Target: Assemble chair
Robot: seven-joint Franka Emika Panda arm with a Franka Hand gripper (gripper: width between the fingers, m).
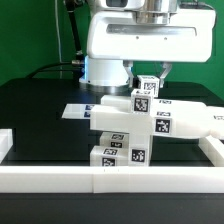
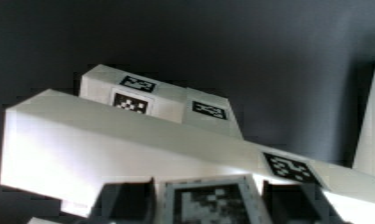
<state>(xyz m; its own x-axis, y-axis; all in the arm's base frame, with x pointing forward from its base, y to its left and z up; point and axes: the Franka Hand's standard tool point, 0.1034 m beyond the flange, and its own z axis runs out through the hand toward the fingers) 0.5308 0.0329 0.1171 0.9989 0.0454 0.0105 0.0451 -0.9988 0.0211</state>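
Observation:
The partly built chair stands mid-table as stacked matte-white tagged blocks, with a long white piece reaching to the exterior view's right. My gripper hangs just above its top block, shut on a small white tagged post. In the wrist view the post sits between my two dark fingers, with the gripper over a broad white slab and a tagged block beyond it. The post's lower end is hidden.
The marker board lies flat behind the chair on the exterior view's left. The low white border rail runs along the front and up both sides of the black table. The arm's white body fills the space above.

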